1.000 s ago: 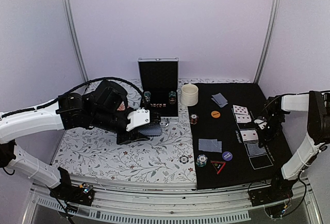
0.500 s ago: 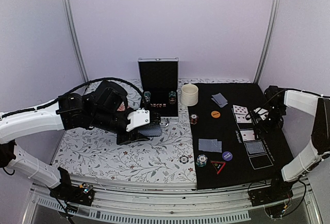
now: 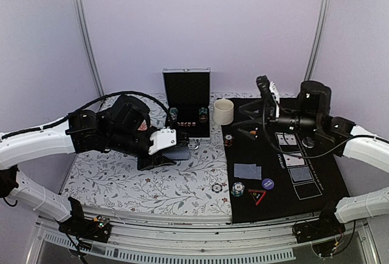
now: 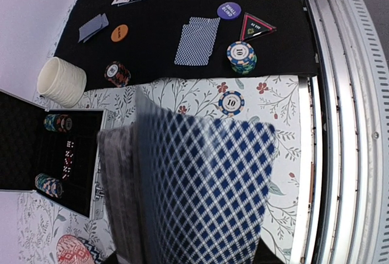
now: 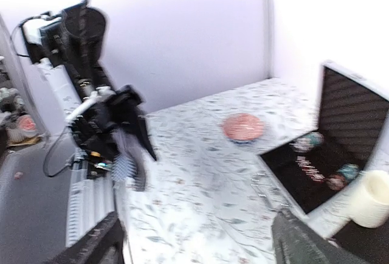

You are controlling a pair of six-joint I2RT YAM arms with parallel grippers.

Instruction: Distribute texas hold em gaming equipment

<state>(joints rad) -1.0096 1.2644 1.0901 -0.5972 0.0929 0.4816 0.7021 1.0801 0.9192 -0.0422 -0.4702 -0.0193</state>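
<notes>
Left wrist view first: your left gripper (image 3: 169,154) is closed on a deck of cards (image 4: 206,185) with blue diamond backs, held above the floral cloth (image 4: 279,154). Just beyond, a lone chip (image 4: 231,101) reads "10". On the black mat (image 4: 273,2), a chip stack (image 4: 240,54) also shows "10", the blue disc (image 4: 229,10) "SMALL BLIND" and the triangle marker (image 4: 255,27) "ALL IN" — the orange disc (image 4: 120,32) is too small to read. Your right gripper (image 5: 194,239) is raised with its fingers (image 5: 91,246) spread, holding nothing.
</notes>
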